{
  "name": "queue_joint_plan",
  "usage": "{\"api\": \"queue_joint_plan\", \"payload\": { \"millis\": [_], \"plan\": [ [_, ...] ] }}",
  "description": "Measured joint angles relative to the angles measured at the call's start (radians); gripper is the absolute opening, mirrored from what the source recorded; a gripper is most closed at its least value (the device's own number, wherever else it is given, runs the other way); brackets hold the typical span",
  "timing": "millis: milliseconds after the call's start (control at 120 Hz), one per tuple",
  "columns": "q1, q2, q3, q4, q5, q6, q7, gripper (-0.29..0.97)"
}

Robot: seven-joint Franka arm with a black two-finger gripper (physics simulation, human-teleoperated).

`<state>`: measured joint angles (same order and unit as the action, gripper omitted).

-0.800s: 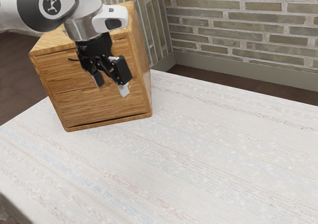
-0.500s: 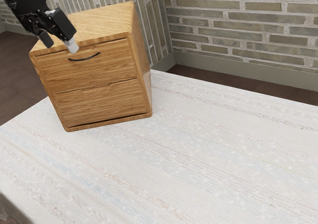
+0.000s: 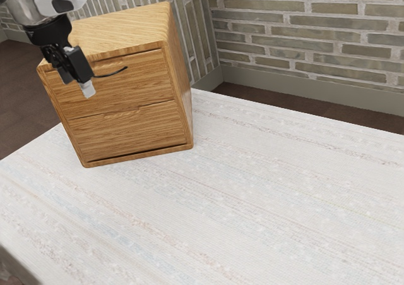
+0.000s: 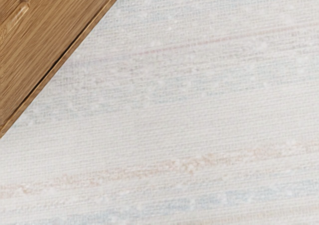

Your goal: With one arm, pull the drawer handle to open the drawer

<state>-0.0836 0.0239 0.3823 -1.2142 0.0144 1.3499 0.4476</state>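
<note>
Now | fingers (image 3: 86, 88): released, empty, dropped from above the cabinet (image 3: 136, 127) to one end of the handle (image 3: 112, 73) | drawer (image 3: 129, 86): upper one, flush shut; cabinet at far corner of the surface (image 3: 265, 190), exterior view's left | meaning: approach realigned, grasp and pull not begun.

You see one corner of the wooden cabinet (image 4: 45, 40) sitting on the pale, faintly streaked table (image 4: 199, 125), its grain running diagonally

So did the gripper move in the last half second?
Yes. The gripper dropped from above the cabinet's top edge to the level of the handle, at its left end in the exterior view.
</note>
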Motion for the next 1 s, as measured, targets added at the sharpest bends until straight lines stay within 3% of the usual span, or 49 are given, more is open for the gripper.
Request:
{"api": "queue_joint_plan", "payload": {
  "millis": [108,258,608,867,1000],
  "plan": [
    [0.010,0.038,0.001,-0.001,0.002,0.057,0.013,0.68],
    [-0.054,0.054,0.033,-0.001,-0.007,0.111,0.073,0.68],
    [-0.028,0.081,0.047,-0.031,-0.022,0.232,0.240,0.68],
    [0.107,0.118,0.079,-0.025,-0.061,0.303,0.329,0.68],
    [0.123,0.131,0.080,-0.021,-0.078,0.335,0.362,0.68]
  ]
}}
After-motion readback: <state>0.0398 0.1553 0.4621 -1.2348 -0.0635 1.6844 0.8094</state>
